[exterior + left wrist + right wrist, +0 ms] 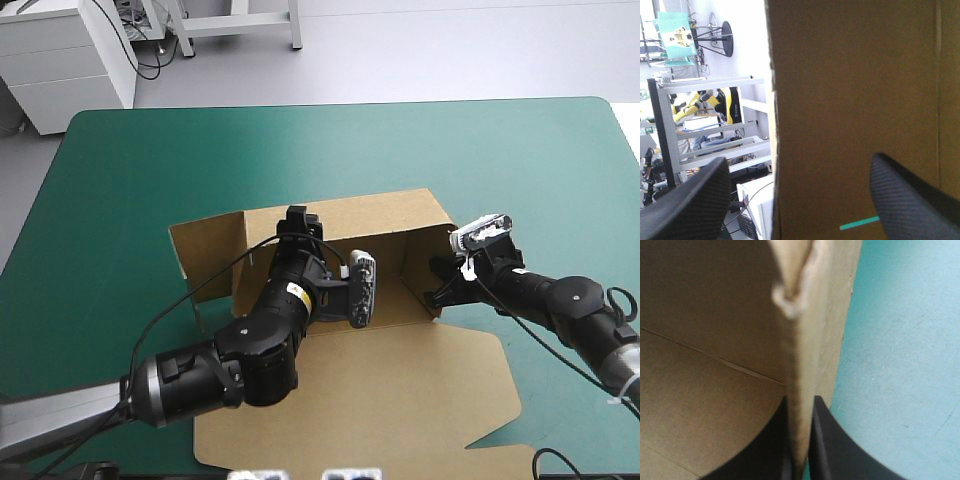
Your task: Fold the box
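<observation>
One brown box (400, 390) and two grippers are in view. The box sits mid-table on the teal-green cover (150, 150), half raised. Its back wall is at 12 o'clock, a side wall at 3 o'clock, a loose flap out at 9 o'clock, and the lid lies flat toward 6 o'clock. The right gripper (438, 292) comes in from 4 o'clock and is clamped on the 3 o'clock wall; its wrist view shows two black fingers (830, 440) pressed to either face of that board edge. The left gripper (300, 222) reaches from 7 o'clock to the back wall. Its fingers (695, 200) are spread wide, gripping nothing, with the wall's end edge standing between them. The left arm hides much of the tray floor, and from above its fingertips are hard to pick out.
</observation>
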Action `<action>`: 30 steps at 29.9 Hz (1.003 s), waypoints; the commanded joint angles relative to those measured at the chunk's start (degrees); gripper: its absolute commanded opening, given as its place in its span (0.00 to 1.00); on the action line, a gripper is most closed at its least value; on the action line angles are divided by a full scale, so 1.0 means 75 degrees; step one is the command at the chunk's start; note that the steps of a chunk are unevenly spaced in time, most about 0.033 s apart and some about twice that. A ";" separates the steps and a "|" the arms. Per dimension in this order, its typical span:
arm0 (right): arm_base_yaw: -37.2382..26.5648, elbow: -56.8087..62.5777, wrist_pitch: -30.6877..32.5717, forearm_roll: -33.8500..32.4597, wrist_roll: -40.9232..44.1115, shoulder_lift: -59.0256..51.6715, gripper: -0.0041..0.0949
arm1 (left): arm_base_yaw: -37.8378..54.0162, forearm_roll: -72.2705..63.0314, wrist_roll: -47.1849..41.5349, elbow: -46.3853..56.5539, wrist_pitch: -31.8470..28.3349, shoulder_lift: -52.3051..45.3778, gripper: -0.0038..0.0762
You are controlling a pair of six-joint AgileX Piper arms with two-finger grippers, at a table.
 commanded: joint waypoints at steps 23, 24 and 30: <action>0.0030 -0.0178 0.0104 0.0244 -0.0003 -0.0156 0.03 | 0.0118 -0.1760 0.0794 -0.3609 0.0332 -0.0878 0.07; 0.0030 -0.0178 0.0091 0.0244 -0.0003 -0.0156 0.03 | 0.0541 -0.2269 0.0970 -0.3877 0.0427 -0.0898 0.07; 0.0030 -0.0178 0.0040 0.0223 -0.0035 -0.0156 0.03 | 0.3111 -0.4316 0.1210 -0.4716 0.1007 -0.1026 0.07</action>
